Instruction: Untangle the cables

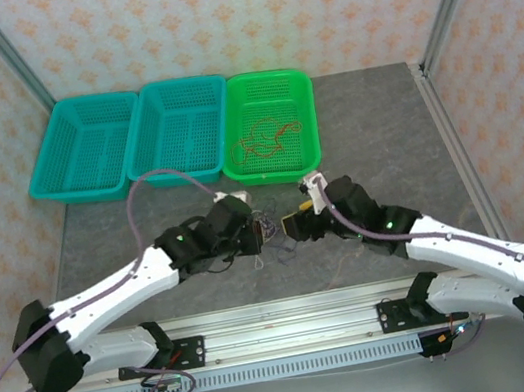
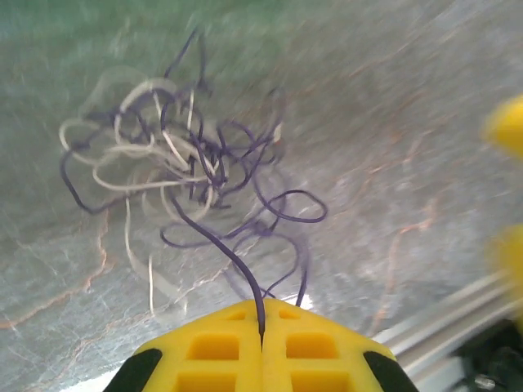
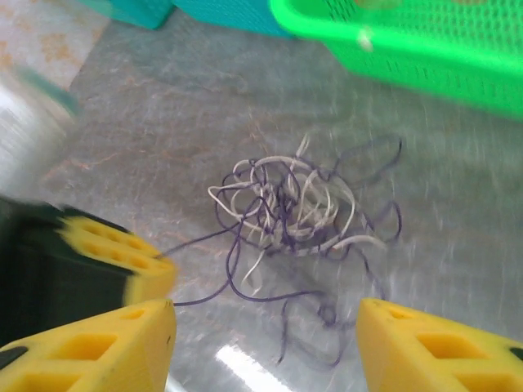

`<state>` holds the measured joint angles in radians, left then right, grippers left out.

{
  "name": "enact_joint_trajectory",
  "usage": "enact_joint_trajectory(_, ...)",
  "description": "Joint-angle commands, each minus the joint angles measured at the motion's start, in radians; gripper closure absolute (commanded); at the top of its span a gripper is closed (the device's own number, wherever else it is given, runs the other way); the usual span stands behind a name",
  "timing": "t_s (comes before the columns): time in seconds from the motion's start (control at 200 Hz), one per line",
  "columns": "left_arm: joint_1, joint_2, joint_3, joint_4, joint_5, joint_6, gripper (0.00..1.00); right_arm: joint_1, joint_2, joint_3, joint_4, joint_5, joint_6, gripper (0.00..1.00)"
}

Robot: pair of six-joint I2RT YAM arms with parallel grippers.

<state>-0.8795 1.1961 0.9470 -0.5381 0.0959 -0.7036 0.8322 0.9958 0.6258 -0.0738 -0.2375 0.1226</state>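
A tangle of dark purple and pale whitish cables (image 1: 269, 225) lies on the grey table between my two grippers. My left gripper (image 2: 261, 309) is shut on one dark purple strand (image 2: 214, 237) that runs from its yellow fingertips up into the tangle (image 2: 176, 159). My right gripper (image 3: 265, 343) stands open just short of the tangle (image 3: 294, 204), with loose purple loops on the table between its fingers (image 3: 122, 343). From above, the left gripper (image 1: 256, 240) and the right gripper (image 1: 290, 230) face each other across the tangle. A red-orange cable (image 1: 267, 139) lies in the green basket.
Three baskets stand in a row at the back: two teal ones (image 1: 86, 146) (image 1: 179, 129) and a green one (image 1: 277, 168). The green basket's wall (image 3: 409, 37) is close behind the tangle. The left gripper's yellow finger (image 3: 118, 257) sits beside my right gripper's left finger.
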Motion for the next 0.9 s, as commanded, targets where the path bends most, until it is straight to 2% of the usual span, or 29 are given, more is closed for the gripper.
enact_joint_trajectory(0.0, 0.025, -0.05, 0.085, -0.161, -0.03, 0.067, 1.0, 0.033, 0.021, -0.08, 0.389, 0.042, -0.31, 0.29)
enact_joint_trajectory(0.09, 0.048, -0.072, 0.141, -0.204, -0.003, 0.081, 1.0, 0.047, 0.087, -0.101, 0.545, -0.049, -0.419, 0.25)
enact_joint_trajectory(0.235, 0.102, -0.11, 0.19, -0.219, 0.081, 0.068, 1.0, 0.05, 0.23, -0.098, 0.794, -0.207, -0.437, 0.23)
enact_joint_trajectory(0.43, 0.147, -0.144, 0.213, -0.191, 0.151, 0.052, 1.0, 0.082, 0.462, 0.068, 0.865, -0.362, -0.421, 0.29)
enact_joint_trajectory(0.49, 0.155, -0.145, 0.224, -0.191, 0.154, 0.052, 1.0, 0.092, 0.53, 0.118, 0.866, -0.367, -0.398, 0.3)
enact_joint_trajectory(0.566, 0.164, -0.156, 0.233, -0.183, 0.15, 0.042, 1.0, 0.113, 0.608, 0.159, 0.863, -0.292, -0.377, 0.38)
enact_joint_trajectory(0.611, 0.17, -0.17, 0.237, -0.178, 0.145, 0.034, 1.0, 0.131, 0.648, 0.174, 0.854, -0.199, -0.368, 0.47)
enact_joint_trajectory(0.666, 0.179, -0.193, 0.247, -0.174, 0.128, 0.025, 1.0, 0.142, 0.694, 0.181, 0.84, -0.079, -0.332, 0.52)
enact_joint_trajectory(0.781, 0.204, -0.268, 0.281, -0.179, 0.06, 0.036, 1.0, 0.142, 0.751, 0.149, 0.827, 0.216, -0.182, 0.52)
enact_joint_trajectory(0.896, 0.223, -0.36, 0.316, -0.177, -0.024, 0.101, 1.0, 0.142, 0.731, 0.088, 0.749, 0.39, -0.094, 0.47)
